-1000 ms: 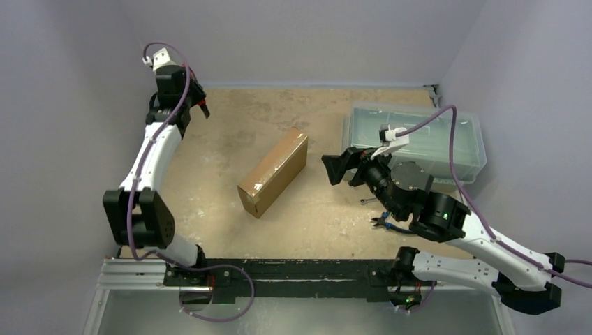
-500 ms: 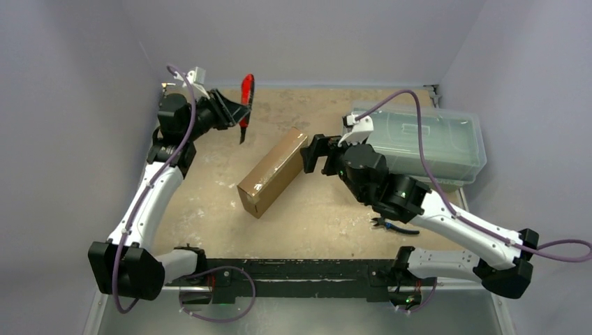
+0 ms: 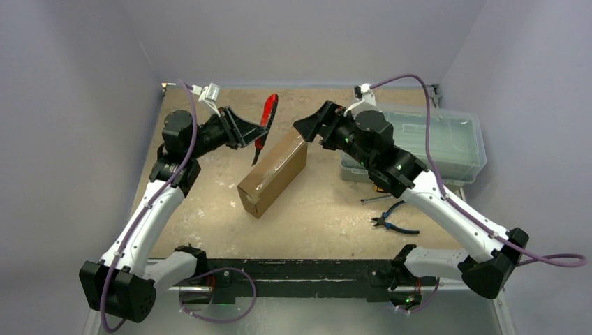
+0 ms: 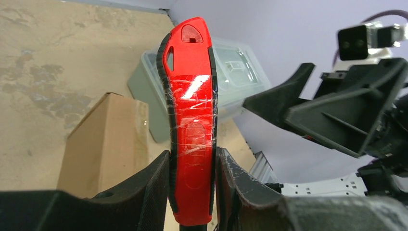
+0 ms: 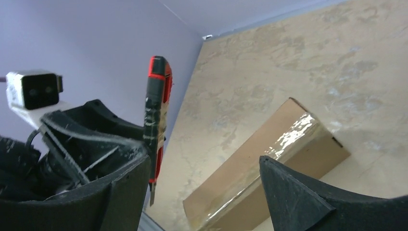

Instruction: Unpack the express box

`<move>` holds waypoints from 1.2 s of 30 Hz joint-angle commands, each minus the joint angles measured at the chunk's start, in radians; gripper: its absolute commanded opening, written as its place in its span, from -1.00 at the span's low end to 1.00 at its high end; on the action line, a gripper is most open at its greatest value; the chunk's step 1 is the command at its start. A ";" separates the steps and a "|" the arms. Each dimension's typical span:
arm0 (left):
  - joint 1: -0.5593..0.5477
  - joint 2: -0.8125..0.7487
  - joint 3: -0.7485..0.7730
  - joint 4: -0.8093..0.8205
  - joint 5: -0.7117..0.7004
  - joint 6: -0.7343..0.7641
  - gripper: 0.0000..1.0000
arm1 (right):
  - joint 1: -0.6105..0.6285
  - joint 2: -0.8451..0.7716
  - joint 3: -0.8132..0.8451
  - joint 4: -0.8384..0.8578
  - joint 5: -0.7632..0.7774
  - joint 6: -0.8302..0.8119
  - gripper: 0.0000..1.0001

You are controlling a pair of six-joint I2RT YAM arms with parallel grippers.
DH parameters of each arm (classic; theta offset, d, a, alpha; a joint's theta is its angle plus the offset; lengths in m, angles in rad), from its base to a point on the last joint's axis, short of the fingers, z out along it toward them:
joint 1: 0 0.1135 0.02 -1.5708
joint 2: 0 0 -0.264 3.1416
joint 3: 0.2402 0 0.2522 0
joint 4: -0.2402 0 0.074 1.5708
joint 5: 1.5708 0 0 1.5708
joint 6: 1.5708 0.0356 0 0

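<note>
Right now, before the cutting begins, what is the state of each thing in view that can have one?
express box: closed, taped, lying on the table.
red knife: clamped, lifted off the table.
left jaws: shut on the red knife.
right jaws: open, holding nothing, above the far end of the express box.
plastic bin: lid on.
pliers: lying on the table, not held.

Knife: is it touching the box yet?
Apart. Right wrist view shows bare table between the knife tip and the box.
</note>
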 commanded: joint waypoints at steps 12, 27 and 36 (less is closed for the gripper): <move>-0.145 -0.045 -0.005 -0.019 -0.096 0.011 -1.00 | 0.155 0.103 0.154 0.007 0.258 0.237 0.92; -0.231 -0.042 -0.028 0.015 -0.108 0.069 -1.00 | 0.161 0.179 0.202 -0.110 0.367 0.415 0.53; -0.274 -0.035 -0.002 -0.018 -0.121 0.136 -1.00 | 0.161 0.187 0.172 -0.102 0.339 0.451 -0.47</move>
